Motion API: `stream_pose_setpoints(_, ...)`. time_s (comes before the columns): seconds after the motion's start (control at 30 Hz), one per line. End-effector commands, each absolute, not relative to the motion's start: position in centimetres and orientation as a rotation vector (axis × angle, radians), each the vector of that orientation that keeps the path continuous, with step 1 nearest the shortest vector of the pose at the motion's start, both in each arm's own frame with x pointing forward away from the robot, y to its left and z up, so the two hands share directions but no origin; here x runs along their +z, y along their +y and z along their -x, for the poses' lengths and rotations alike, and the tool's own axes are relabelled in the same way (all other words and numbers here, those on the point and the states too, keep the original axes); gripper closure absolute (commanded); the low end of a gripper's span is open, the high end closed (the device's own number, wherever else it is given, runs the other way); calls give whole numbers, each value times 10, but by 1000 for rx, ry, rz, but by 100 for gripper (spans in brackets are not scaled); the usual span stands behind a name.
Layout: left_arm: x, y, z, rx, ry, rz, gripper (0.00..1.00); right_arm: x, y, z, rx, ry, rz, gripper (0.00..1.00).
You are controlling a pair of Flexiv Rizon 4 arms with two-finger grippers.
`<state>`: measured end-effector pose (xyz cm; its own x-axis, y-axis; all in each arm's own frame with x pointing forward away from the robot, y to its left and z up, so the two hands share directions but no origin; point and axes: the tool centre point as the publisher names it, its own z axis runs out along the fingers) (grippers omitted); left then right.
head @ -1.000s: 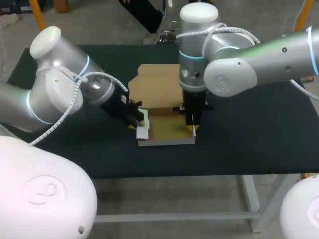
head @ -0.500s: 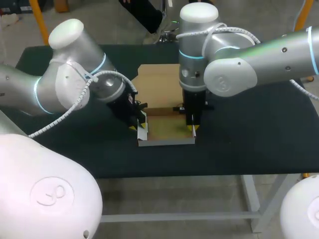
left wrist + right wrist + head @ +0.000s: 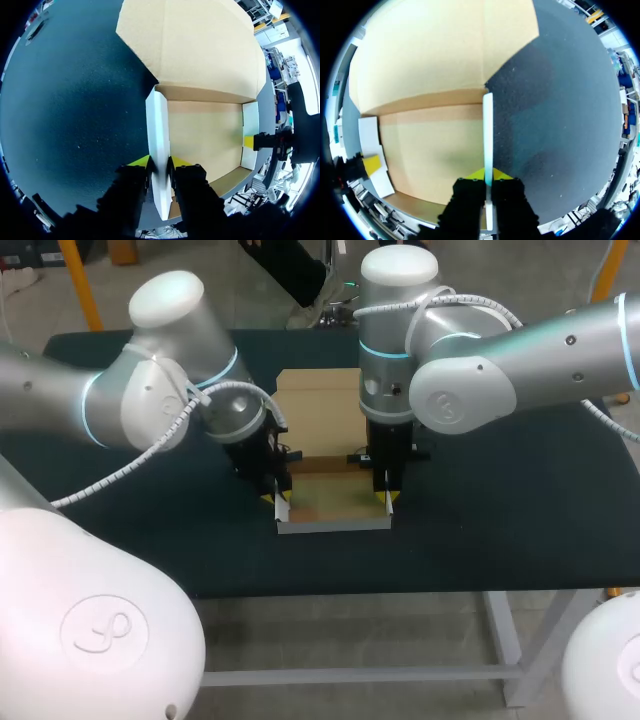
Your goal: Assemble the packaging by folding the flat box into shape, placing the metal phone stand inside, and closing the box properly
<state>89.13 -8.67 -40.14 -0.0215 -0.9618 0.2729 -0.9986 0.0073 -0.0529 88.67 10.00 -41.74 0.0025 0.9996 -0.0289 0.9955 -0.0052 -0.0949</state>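
Over the last second the left gripper (image 3: 159,162) has swung inward, standing the left side wall (image 3: 159,125) upright, and clamps it between its fingers. The right gripper (image 3: 488,176) stays clamped on the right side wall (image 3: 488,125). Both walls now stand. The box (image 3: 335,505) between the grippers is empty. The phone stand is not in view.

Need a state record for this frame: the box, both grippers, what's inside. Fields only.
item: cardboard box, brown inside, white outside, partly folded, on dark table
lid flap: open, lying back beyond the tray
left side wall: upright, pinched between the fingers of left gripper
right side wall: upright, pinched between the fingers of right gripper
inside: bare floor, nothing placed
closed: no
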Motion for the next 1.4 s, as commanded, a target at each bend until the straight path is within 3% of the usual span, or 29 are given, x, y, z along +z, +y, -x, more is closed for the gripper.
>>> stream_pose_setpoints(0.03,-406,-91,-893,121,-2226,-2206,81,-419,101,-887,141,-2182,2188,100)
stream_pose_setpoints(0.43,-410,-88,-897,85,-2247,-2239,90,-419,101,-887,141,-2182,2188,100)
stream_pose_setpoints(0.53,-412,-89,-899,76,-2255,-2254,100,-419,101,-887,141,-2182,2188,100)
stream_pose_setpoints(0.87,-414,-88,-900,83,-2256,-2267,100,-416,103,-888,126,-2218,2153,100)
stream_pose_setpoints(0.9,-414,-87,-900,86,-2255,-2270,100,-415,104,-888,121,-2227,2141,91)
stream_pose_setpoints(0.97,-414,-87,-900,89,-2254,-2273,100,-413,105,-887,109,-2251,2113,58)
stream_pose_setpoints(1.03,-414,-87,-900,93,-2254,-2274,100,-411,106,-885,95,-2269,2088,6)
stream_pose_setpoints(1.07,-414,-87,-900,94,-2254,-2275,100,-410,106,-884,84,-2283,2069,0)
stream_pose_setpoints(1.4,-413,-86,-900,139,-2254,-2280,100,-391,101,-872,-29,-2434,1883,0)
